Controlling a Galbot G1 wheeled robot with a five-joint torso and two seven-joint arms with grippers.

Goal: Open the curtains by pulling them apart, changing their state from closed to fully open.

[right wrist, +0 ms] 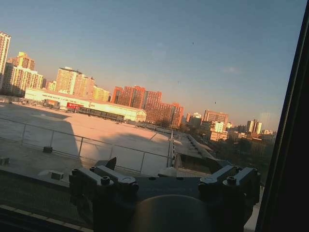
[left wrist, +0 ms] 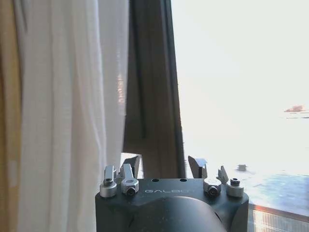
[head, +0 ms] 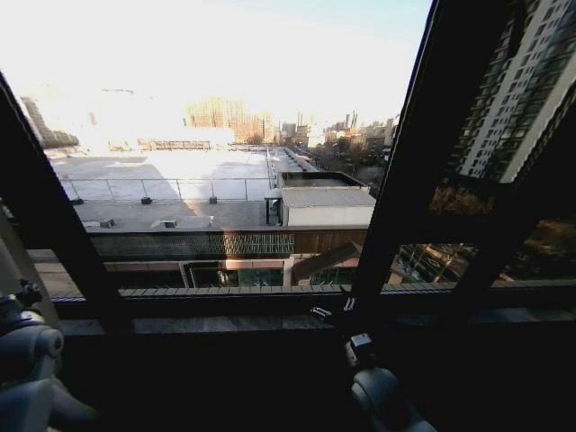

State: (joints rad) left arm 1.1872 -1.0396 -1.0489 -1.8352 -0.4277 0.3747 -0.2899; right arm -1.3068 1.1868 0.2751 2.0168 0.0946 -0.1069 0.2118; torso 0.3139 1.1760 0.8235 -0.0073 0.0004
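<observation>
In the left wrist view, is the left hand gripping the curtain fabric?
No. The left hand is open with nothing between its fingers, and the curtain hangs beside it, ungripped.

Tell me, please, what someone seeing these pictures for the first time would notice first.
The bright city view through the bare window strikes first in the head view: a wide flat rooftop and distant towers, crossed by a dark window frame bar. Next comes the sheer white curtain, hanging in long pleats beside the open left tool in the left wrist view. The right tool, also open, faces the glass and the sunset-lit skyline.
</observation>
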